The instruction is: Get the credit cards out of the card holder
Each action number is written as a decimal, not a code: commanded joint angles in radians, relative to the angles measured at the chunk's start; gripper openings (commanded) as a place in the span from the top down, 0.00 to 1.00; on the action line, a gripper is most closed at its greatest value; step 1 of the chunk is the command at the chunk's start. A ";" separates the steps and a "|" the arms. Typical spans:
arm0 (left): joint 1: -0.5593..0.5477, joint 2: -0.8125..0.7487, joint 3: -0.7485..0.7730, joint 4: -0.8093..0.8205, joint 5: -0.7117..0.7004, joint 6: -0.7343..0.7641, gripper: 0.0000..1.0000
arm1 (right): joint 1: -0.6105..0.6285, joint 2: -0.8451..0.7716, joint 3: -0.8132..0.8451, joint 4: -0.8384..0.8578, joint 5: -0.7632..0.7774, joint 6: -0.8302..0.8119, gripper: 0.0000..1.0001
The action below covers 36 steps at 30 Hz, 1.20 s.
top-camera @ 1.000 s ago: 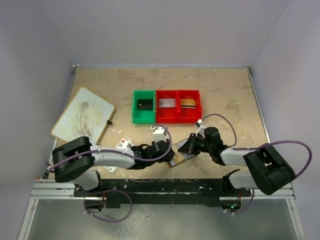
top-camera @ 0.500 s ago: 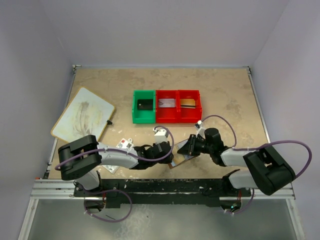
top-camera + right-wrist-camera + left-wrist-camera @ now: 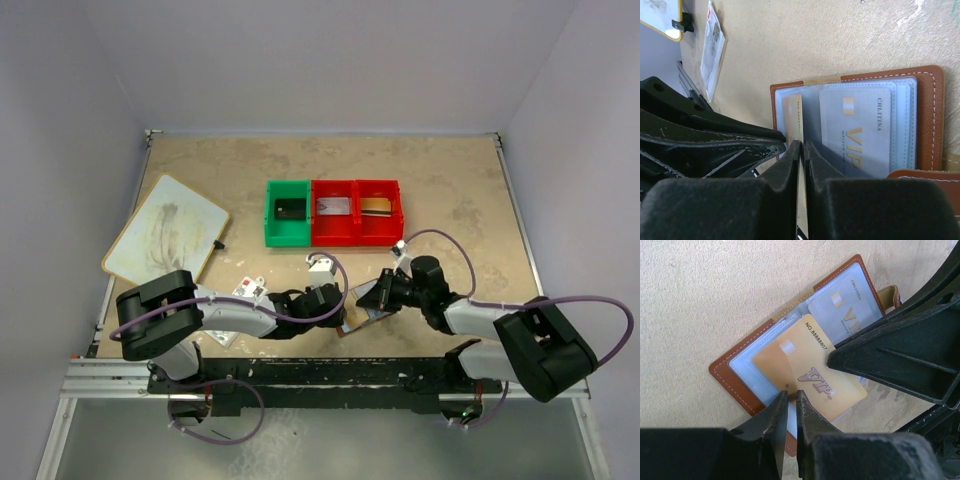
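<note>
Grip had changed on my left side: my left gripper (image 3: 791, 396) had narrowed over the last second until only a slit showed between its jaws, and it had edged in to the near-left rim of the small brown leather folding card holder (image 3: 732, 385). That card holder lay opened flat on the beige stone-patterned table (image 3: 450, 180), between my two grippers, with the row of one green and two red plastic bins (image 3: 356, 213) well beyond it. My left tips sat at the edge of its pale bluish clear pockets (image 3: 747, 370); whether they actually nipped the film I could not tell. My right gripper (image 3: 802, 145), coming in from the holder's right side, was closed on the edge of the gold VIP card (image 3: 805, 370), which lay skewed across the pockets instead of square in its slot. The silver VIP card (image 3: 840, 315) sat fully tucked in the far half of the holder. I judged the gold card was part-way out, with my left side now placed to steady the holder. The silver one remained to be taken out.
</note>
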 commanded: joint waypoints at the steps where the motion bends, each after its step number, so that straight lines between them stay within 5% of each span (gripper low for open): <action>1: 0.003 -0.003 0.012 -0.067 -0.026 0.005 0.90 | -0.005 -0.016 0.011 0.012 0.009 0.002 0.94; 24: 0.003 0.004 0.017 -0.105 -0.042 0.025 0.93 | -0.046 -0.084 0.006 -0.060 0.023 -0.031 0.91; 36: 0.003 0.014 0.022 -0.100 -0.041 0.027 0.94 | -0.051 -0.016 0.018 -0.023 -0.085 -0.067 0.78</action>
